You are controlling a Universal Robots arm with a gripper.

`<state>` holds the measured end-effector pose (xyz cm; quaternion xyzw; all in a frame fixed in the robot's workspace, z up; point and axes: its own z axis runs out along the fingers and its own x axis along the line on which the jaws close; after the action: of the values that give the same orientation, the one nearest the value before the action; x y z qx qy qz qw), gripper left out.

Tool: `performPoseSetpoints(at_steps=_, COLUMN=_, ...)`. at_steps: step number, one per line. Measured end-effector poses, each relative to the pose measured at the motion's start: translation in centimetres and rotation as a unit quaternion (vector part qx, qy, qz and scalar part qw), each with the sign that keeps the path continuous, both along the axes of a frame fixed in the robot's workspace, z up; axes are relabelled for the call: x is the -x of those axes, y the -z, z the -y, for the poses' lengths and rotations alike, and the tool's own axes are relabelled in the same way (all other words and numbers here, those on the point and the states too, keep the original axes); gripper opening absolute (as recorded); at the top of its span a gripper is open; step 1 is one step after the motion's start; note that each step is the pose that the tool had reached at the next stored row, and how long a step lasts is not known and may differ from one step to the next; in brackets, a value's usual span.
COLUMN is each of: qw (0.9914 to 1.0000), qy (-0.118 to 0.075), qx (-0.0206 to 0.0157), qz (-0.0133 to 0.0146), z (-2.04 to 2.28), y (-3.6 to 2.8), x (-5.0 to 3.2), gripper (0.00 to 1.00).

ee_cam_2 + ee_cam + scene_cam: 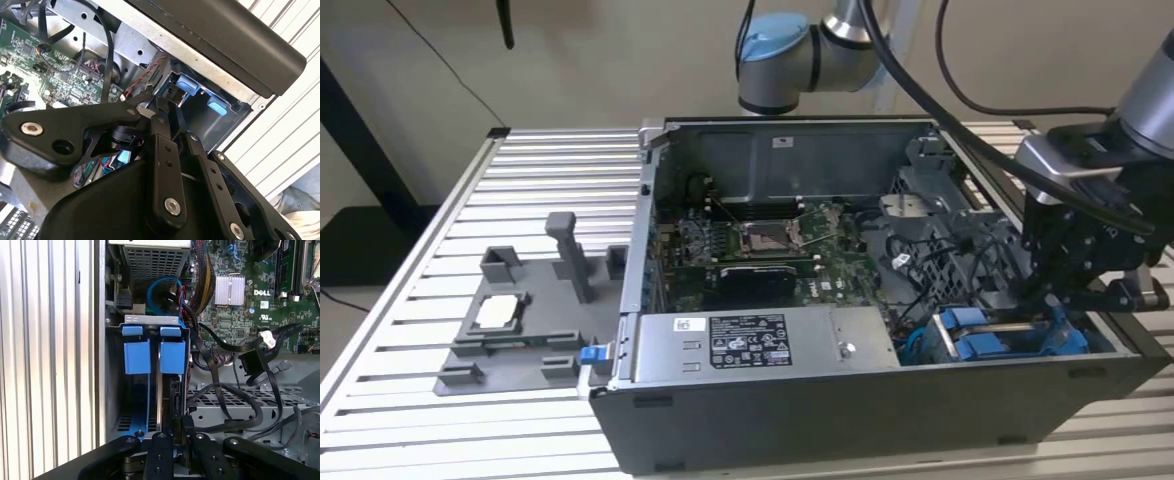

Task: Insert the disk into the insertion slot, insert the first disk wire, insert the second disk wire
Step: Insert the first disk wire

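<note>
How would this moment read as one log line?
part: disk in bright blue plastic carrier, inside narrow grey sheet-metal slot | arm: black gripper close to the carrier | nearby: black cables beside slot

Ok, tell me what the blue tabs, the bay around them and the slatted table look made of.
Blue tabs: likely moulded plastic, uniform matte colour, rounded edges.
Insertion slot: grey sheet metal, thin folded edge, dull sheen.
Table: probably aluminium, pale ribbed slats with soft glare.
</note>
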<state>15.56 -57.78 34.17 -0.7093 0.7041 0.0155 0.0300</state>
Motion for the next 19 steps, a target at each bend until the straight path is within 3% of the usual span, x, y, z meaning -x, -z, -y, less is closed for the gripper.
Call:
performPoseSetpoints(at_steps=6, qw=0.99998, qy=0.000, qx=0.0020, qz=0.0063, z=0.00, y=0.14, x=0.05, gripper=0.19)
performPoseSetpoints(at_steps=13, qw=0.99997, qy=0.000, qx=0.0020, qz=0.0070, z=-0.18, y=0.17, x=0.32, gripper=0.19)
performPoseSetpoints(at_steps=19, qw=0.99995, qy=0.000, qx=0.0020, qz=0.0094, z=-0.39, y=0.18, x=0.38, gripper=0.19)
